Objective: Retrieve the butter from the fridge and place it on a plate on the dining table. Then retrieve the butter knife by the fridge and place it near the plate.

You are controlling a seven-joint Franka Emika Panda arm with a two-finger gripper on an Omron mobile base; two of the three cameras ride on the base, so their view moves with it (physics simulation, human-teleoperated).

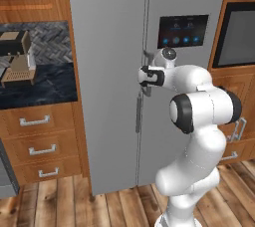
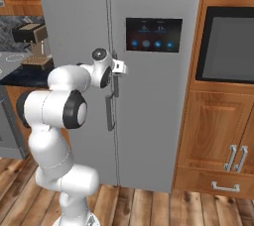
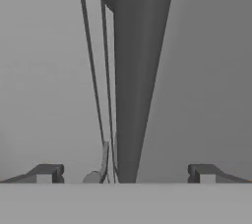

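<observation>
Fridge [image 1: 107, 71] fills middle of scene, both doors shut, tall axis vertical, front facing robot; task judged at very start: door not yet opened, butter, plate and knife steps all left

Right-door handle [image 3: 135, 70]: dark bar, long axis vertical, beside door seam

Gripper [image 3: 125, 174] at handle, jaws spread wide to either side of bar, not clamped on it

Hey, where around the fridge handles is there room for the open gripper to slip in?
The gripper is open, its fingertips standing either side of the dark bar handle. Bare fridge door lies to both sides. It is tight at the door seam, where the second handle runs alongside. The counter beside the fridge holds a coffee machine.
</observation>
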